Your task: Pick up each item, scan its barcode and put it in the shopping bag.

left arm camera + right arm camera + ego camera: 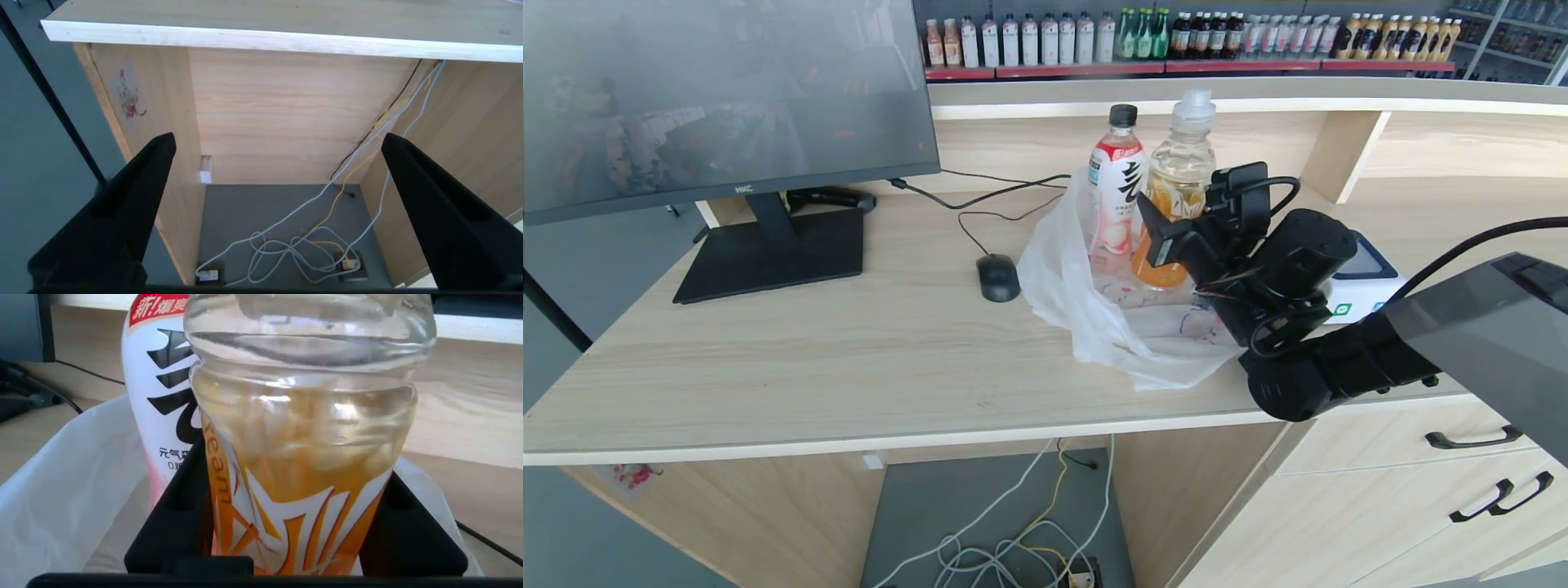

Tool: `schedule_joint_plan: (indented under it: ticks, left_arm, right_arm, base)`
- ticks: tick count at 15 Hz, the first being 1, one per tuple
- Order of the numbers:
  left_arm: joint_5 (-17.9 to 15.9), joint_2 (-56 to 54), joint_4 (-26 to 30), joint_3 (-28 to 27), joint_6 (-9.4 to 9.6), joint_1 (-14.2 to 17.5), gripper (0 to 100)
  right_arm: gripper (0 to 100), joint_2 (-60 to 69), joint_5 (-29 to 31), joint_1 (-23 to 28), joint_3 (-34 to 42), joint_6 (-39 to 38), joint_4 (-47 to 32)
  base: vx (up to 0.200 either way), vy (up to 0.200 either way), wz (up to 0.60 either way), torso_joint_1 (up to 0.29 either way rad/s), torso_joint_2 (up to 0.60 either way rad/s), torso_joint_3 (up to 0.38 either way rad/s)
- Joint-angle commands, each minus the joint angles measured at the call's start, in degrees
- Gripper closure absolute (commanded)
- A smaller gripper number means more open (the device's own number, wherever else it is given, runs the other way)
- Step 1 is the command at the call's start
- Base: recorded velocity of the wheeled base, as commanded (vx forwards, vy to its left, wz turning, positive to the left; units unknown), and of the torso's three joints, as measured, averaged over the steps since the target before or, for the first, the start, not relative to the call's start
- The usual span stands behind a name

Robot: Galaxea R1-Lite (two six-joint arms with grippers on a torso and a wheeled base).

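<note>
**Orange-labelled bottle pinched at the bag**

My left gripper point(279, 143) is hanging low before the counter point(849, 359), fingers spread wide, facing the cables point(294, 245) beneath it. Up on the counter, my right gripper point(1172, 249) is pinching the orange-labelled bottle point(1180, 175) by its lower half, upright, its base down in the open white shopping bag point(1078, 302). A pink-and-white bottle point(1116, 196) is standing just beside it in the bag. Farther left are a mouse point(998, 278) and a monitor point(719, 90).
</note>
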State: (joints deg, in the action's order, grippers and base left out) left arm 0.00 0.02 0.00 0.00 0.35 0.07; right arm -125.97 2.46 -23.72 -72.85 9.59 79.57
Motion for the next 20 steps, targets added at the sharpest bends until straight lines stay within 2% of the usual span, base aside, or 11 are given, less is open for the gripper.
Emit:
schedule_joint_plan:
  ticks: [1, 7, 9, 10, 16, 20]
  left_arm:
    - [0.00, -0.02, 0.00, 0.00, 0.00, 0.01, 0]
    - [0.00, -0.02, 0.00, 0.00, 0.09, 0.01, 0]
    - [0.09, -0.02, 0.00, 0.00, 0.00, 0.01, 0]
    - [0.00, -0.02, 0.00, 0.00, 0.00, 0.01, 0]
    - [0.00, -0.02, 0.00, 0.00, 0.00, 0.01, 0]
    - [0.00, -0.02, 0.00, 0.00, 0.00, 0.01, 0]
  right_arm:
    - [100, -0.33, 0.00, -0.18, 0.69, -0.54, -0.03]
    - [100, -0.42, 0.35, -1.59, 2.45, -2.39, 0.06]
    - [100, -0.42, 2.28, -1.59, 2.45, -2.83, 0.06]
    - [0, -0.25, 2.28, -1.50, 2.45, -2.83, 0.06]
    - [0, 0.81, 2.37, -1.41, 2.80, -3.27, 0.76]
    - [0, 4.59, 2.37, -1.41, 6.58, -3.27, 0.94]
  base:
    - [0.000, 0.000, 0.00, 0.000, 0.00, 0.000]
    - [0.000, 0.000, 0.00, 0.000, 0.00, 0.000]
    - [0.000, 0.000, 0.00, 0.000, 0.00, 0.000]
    - [0.000, 0.000, 0.00, 0.000, 0.00, 0.000]
    - [0.000, 0.000, 0.00, 0.000, 0.00, 0.000]
    - [0.000, 0.000, 0.00, 0.000, 0.00, 0.000]
